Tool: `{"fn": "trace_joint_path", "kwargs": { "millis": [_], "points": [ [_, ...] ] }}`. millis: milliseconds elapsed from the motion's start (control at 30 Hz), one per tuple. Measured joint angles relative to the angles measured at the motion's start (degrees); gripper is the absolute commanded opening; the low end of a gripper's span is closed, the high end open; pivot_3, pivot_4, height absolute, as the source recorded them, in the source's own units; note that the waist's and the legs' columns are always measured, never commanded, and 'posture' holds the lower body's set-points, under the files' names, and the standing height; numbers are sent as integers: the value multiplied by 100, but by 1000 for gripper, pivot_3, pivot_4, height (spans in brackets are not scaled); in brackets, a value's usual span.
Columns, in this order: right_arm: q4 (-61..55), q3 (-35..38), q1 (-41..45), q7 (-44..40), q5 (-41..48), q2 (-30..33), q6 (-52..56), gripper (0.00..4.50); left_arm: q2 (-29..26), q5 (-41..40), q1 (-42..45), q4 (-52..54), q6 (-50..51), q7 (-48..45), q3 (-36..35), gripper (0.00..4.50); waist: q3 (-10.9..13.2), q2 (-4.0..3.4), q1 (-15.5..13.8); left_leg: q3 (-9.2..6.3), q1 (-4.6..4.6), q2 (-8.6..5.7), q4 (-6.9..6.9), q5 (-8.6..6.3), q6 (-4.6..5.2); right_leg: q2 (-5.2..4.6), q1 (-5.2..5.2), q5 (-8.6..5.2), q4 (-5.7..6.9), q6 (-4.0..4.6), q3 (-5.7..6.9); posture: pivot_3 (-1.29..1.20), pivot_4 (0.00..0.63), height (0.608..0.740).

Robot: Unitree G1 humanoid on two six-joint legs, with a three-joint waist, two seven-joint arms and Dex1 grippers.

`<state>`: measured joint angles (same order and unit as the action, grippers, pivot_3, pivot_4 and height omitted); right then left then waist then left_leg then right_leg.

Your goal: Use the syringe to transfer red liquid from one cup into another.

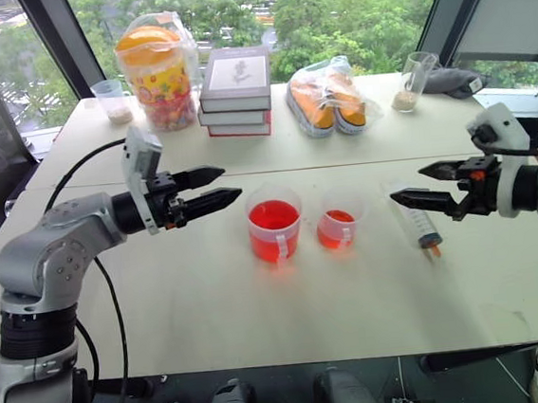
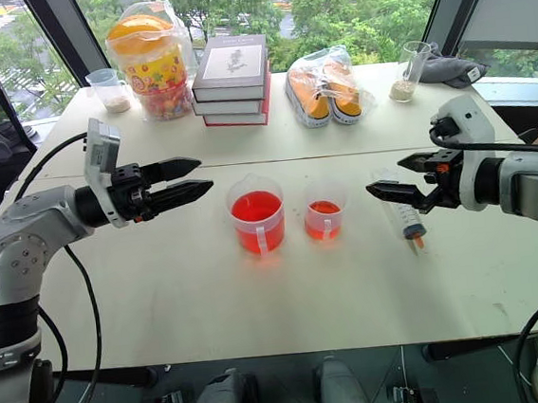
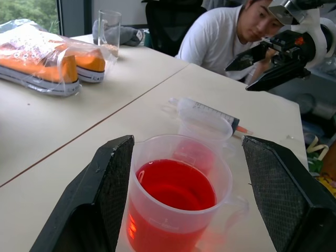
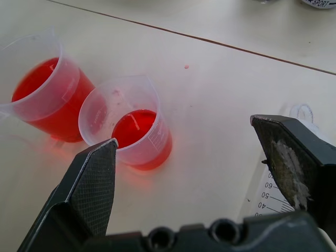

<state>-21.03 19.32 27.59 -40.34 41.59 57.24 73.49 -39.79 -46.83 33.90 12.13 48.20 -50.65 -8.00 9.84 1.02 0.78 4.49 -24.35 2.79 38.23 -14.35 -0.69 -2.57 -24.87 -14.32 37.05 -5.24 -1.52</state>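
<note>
Syringe [image 1: 415, 216] lies flat on the worktop [image 1: 261, 317], untouched, orange tip toward the near edge, at about 3 o'clock from the two red cups.

Left eye view: larger cup [image 1: 274, 223] sits mid-worktop with red liquid [image 1: 273, 216] inside; smaller cup [image 1: 337, 223] just beside it at 3 o'clock, apart. Left tool [image 1: 213, 189] hangs at 9 o'clock of the larger cup, fingers parted, nothing in them, clear of the cup. Right tool [image 1: 413, 186] is above the syringe's plunger end, jaws spread, empty. Back row, roughly 10 to 2 o'clock: small cup with grains [image 1: 111, 99], bagged snack jar [image 1: 155, 71], stack of books [image 1: 236, 90], bagged orange shoes [image 1: 329, 97], tall glass with grains [image 1: 413, 81].

Right eye view: same layout. Syringe barrel is well below the right tool's lower finger; no contact. Both tools released.

Left wrist view: the left tool's two pads [image 3: 107, 189] frame the larger cup without touching it. Behind it the smaller cup [image 3: 202, 126], then the syringe [image 3: 210, 111] on the worktop. The right tool [image 3: 251, 68] is up beyond, open. A person in a white shirt [image 3: 220, 42] sits past the far edge.

Right wrist view: wide-open fingers [image 4: 94, 184], smaller cup [image 4: 131, 126] between them farther off, larger cup [image 4: 44, 89] beside it. Syringe scale marks [image 4: 265, 194] near one finger.
</note>
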Motion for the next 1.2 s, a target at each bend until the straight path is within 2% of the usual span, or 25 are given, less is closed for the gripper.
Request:
{"fn": "trace_joint_path", "kwargs": {
  "millis": [533,800,967,1200],
  "points": [
    [-73,160,-83,272,194,129,345,4454,-148,12,210,-237,-18,-232,13,3365,0,0,-3,1,-1,0,0,0,0,0,0,-5,-2,9,0,0,150,740],
    [456,121,507,776,132,170,1166,4454,-119,128,237,-255,-142,-347,61,3365,0,0,5,2,-1,0,-1,0,0,-1,-3,-5,0,9,-2,0,150,740],
    [1294,-617,1250,794,-51,439,1628,4454,-58,228,234,-310,-162,-435,219,3365,0,0,17,4,-1,0,0,0,0,-1,-5,-6,-3,12,-4,0,150,740],
    [3084,-2177,2254,468,-693,298,1311,4454,-12,318,273,-442,-286,-579,285,3365,0,0,25,9,-7,0,-3,0,0,0,-14,-6,-3,11,-6,0,150,740]
  ]
}}
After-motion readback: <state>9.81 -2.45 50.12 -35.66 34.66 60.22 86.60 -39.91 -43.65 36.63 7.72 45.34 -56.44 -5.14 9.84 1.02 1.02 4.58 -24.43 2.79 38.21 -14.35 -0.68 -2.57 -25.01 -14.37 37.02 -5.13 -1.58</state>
